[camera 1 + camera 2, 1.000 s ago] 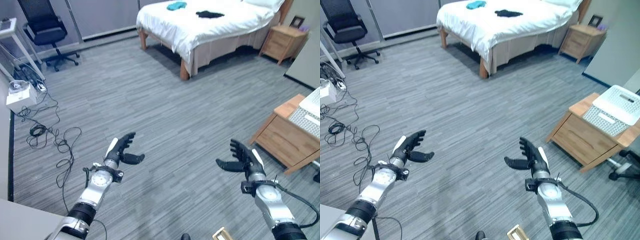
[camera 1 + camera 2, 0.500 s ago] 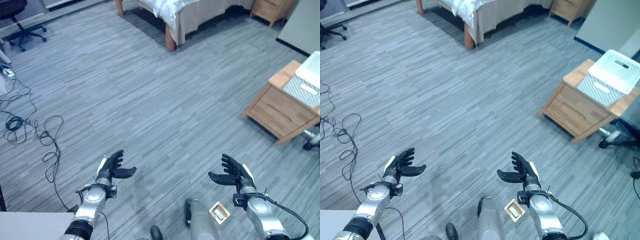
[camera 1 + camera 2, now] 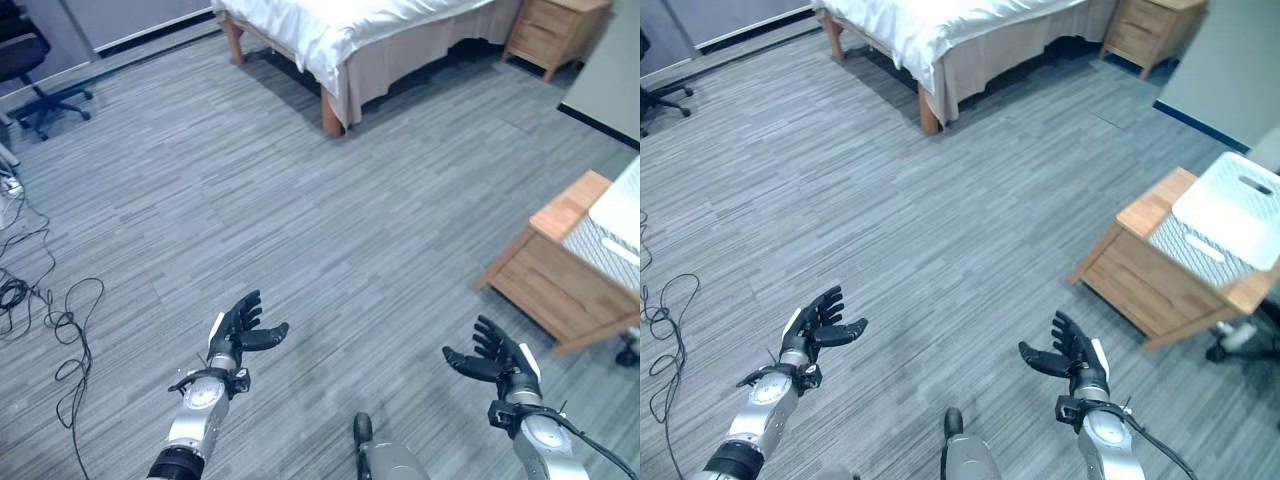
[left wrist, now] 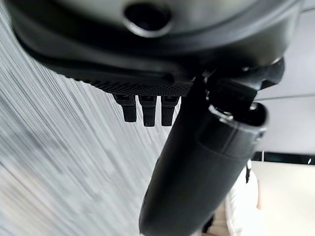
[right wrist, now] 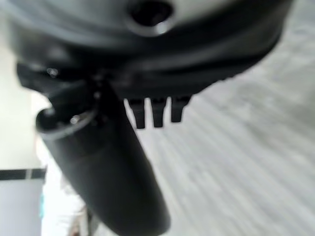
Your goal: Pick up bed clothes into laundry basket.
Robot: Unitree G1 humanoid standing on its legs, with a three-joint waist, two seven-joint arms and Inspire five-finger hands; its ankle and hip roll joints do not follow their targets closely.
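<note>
A bed (image 3: 370, 30) with a white sheet stands at the far end of the room, only its near corner in sight. A white laundry basket (image 3: 1230, 215) rests on a low wooden cabinet (image 3: 1150, 270) at the right. My left hand (image 3: 238, 330) floats over the grey floor at the lower left, fingers straight and spread, holding nothing. My right hand (image 3: 502, 360) hangs at the lower right in the same open pose, a short way from the cabinet. The wrist views show each hand's straight fingertips (image 4: 143, 110) and thumb (image 5: 113, 172) over bare floor.
A wooden nightstand (image 3: 550, 30) stands to the right of the bed. A black office chair (image 3: 30, 70) is at the far left, with loose cables (image 3: 50, 320) on the floor below it. A wall edge (image 3: 1230, 70) rises at the far right.
The camera has shifted, keeping the bed corner and nightstand in sight and the cabinet at the right. Both hands stay open and level in front of me.
</note>
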